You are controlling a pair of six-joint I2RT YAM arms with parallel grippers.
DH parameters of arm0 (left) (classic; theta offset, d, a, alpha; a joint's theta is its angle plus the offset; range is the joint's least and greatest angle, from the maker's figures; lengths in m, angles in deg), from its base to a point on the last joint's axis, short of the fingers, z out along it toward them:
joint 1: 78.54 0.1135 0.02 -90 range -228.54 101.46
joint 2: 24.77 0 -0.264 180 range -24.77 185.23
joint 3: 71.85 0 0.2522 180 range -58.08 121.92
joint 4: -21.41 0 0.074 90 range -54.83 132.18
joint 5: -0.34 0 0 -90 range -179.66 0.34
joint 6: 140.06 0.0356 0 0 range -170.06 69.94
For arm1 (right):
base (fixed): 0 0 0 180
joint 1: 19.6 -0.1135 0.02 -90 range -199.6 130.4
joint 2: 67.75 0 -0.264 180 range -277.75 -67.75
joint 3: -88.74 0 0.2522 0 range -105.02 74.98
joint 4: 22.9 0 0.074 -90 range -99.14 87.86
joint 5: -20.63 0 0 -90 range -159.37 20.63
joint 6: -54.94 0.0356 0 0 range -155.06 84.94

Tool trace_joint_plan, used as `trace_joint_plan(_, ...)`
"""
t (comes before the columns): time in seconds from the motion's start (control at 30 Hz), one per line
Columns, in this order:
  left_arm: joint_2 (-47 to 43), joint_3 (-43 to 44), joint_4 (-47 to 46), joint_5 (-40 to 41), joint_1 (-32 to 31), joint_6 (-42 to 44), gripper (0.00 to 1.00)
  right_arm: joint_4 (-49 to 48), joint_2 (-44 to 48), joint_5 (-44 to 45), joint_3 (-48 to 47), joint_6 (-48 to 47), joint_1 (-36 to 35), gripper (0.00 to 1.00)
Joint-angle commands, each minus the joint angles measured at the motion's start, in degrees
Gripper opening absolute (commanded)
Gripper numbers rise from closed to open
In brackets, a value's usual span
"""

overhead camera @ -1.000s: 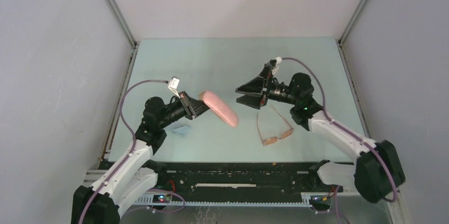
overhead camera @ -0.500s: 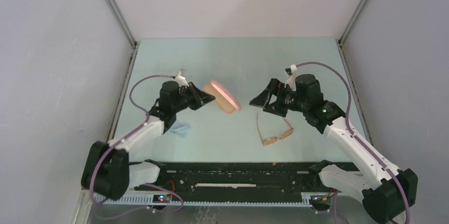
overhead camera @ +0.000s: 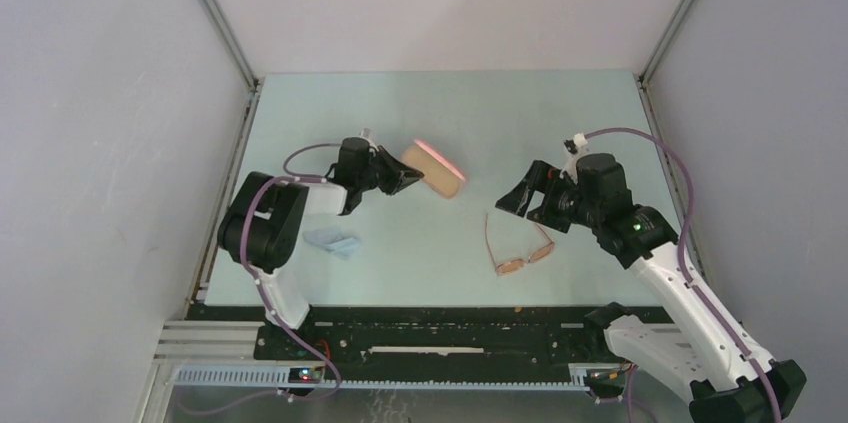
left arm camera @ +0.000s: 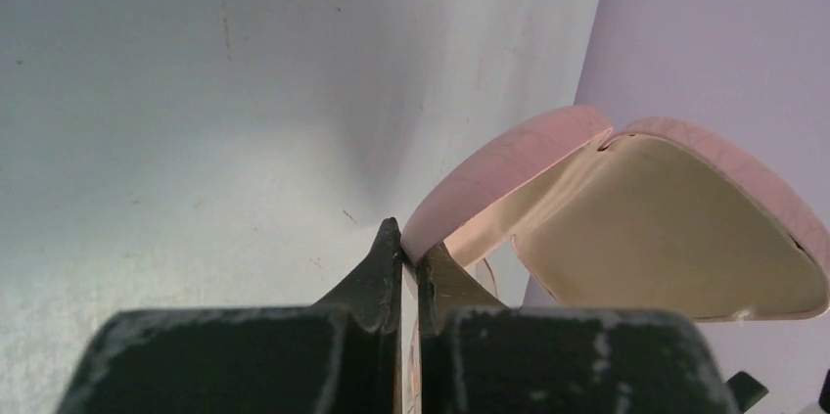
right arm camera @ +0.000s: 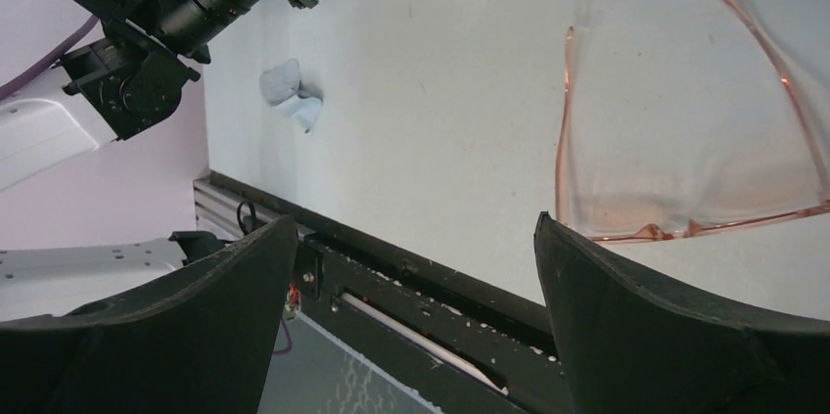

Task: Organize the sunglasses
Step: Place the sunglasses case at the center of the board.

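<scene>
The sunglasses (overhead camera: 516, 245), thin orange-brown frame with amber lenses, lie open on the table right of centre, temple arms pointing away; they also show in the right wrist view (right arm camera: 685, 150). My left gripper (overhead camera: 408, 180) is shut on the edge of the pink case (overhead camera: 434, 169) and holds it up off the table, its lid open and cream lining showing (left arm camera: 666, 228). My right gripper (overhead camera: 522, 197) is open and empty, hovering well above and to the far side of the sunglasses.
A crumpled light blue cloth (overhead camera: 333, 240) lies on the table at the left, also in the right wrist view (right arm camera: 289, 91). A black rail (overhead camera: 440, 321) runs along the near table edge. Grey walls enclose the table.
My left gripper swung the pink case down and toward the far side, tilting it. My right gripper moved right and toward the near side, ending over the sunglasses' temple arms.
</scene>
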Motion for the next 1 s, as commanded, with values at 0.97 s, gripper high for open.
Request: trace_joint_plan(0.97,11.6,12.8,10.0,6.6,-2.3,-9.3,0.00,2.1,1.3,-0.8,-1.9,-1.7,3.7,0.99)
